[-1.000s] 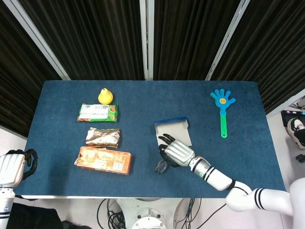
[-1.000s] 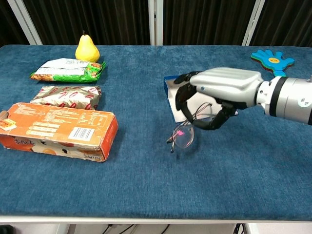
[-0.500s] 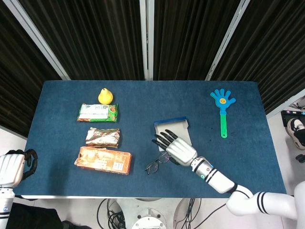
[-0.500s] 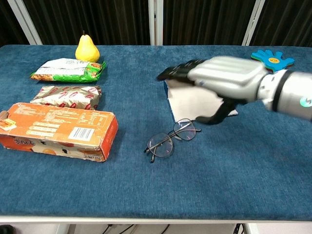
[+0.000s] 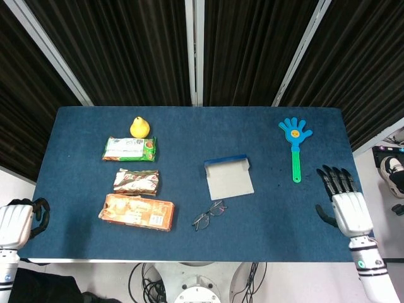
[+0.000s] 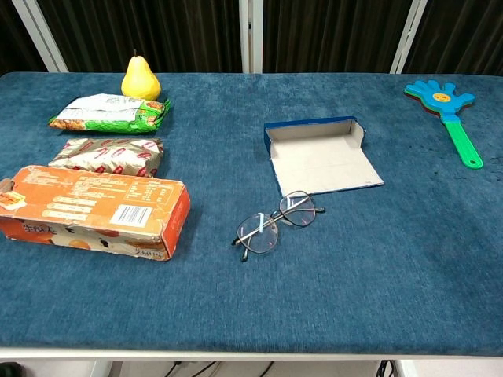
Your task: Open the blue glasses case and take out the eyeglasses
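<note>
The blue glasses case [image 5: 228, 177] [image 6: 321, 155] lies open and flat in the middle of the table, its pale lining facing up. The thin-framed eyeglasses [image 5: 209, 215] [image 6: 275, 225] rest on the cloth just in front of the case, toward its left corner, touched by nothing. In the head view my right hand [image 5: 345, 206] is at the table's right front corner, fingers spread and holding nothing. At the lower left edge of that view my left hand [image 5: 19, 221] hangs off the table with its fingers curled in on nothing. Neither hand shows in the chest view.
Along the left side lie a yellow pear [image 5: 139, 127], a green snack packet [image 5: 129, 149], a brown foil packet [image 5: 136, 182] and an orange box [image 5: 136, 212]. A blue hand-shaped clapper [image 5: 295, 144] lies at the far right. The blue tablecloth [image 6: 377, 267] covers the whole table.
My right hand let go of the eyeglasses, which now lie on the cloth, then drew back right to the table's front corner. The left hand has not moved.
</note>
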